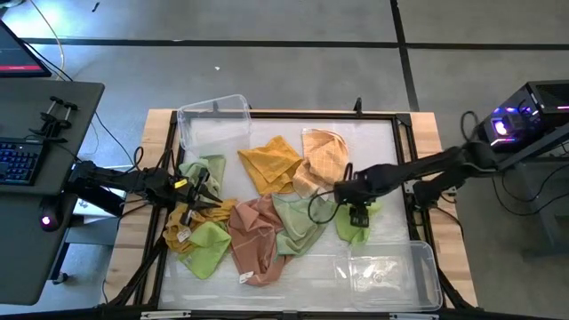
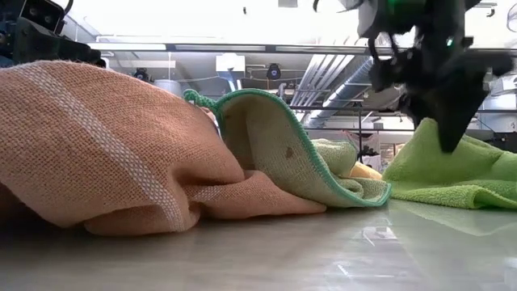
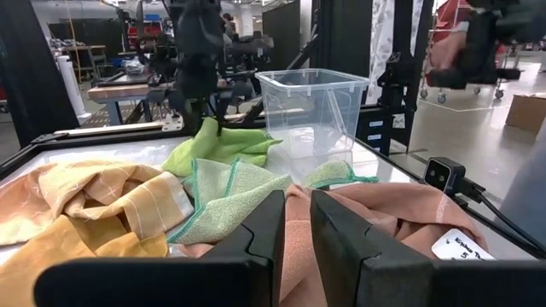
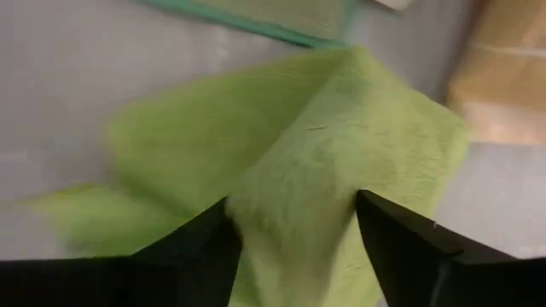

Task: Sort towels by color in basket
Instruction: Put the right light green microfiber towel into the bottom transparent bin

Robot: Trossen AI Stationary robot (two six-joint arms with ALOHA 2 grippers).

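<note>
Closing on a bright green towel [image 1: 354, 227] between its two fingers, the right gripper [image 1: 358, 216] stands near the bench's [image 1: 293, 126] right half, just in front of the middle; the right wrist view shows the cloth [image 4: 299, 170] bunched into a ridge running between the dark fingers [image 4: 401, 247], its corner pointing away from the wrist. Most other towels lie in a loose heap across the bench's middle and left: a mustard yellow one [image 1: 271, 162] and a peach-orange one [image 1: 324, 156] toward the far edge, a dusty pink one [image 1: 253, 233] with its long axis running from the middle toward the near edge, a pale green towel with a darker green hem [image 1: 298, 222] beside it, and more green and yellow cloth at the left. Two clear plastic bins stand on the bench, one at the far left corner [image 1: 213, 120] and one at the near right corner [image 1: 391, 271]; no towel shows inside either. The left gripper [image 1: 191, 191] sits over the heap's left side, and its wrist view shows its fingers [image 3: 256, 243] narrowly apart with pink cloth [image 3: 401, 213] just beyond them. Only the low view shows the pink towel [image 2: 105, 145] humped high, with the hemmed green one [image 2: 275, 137] curling up against it.
</note>
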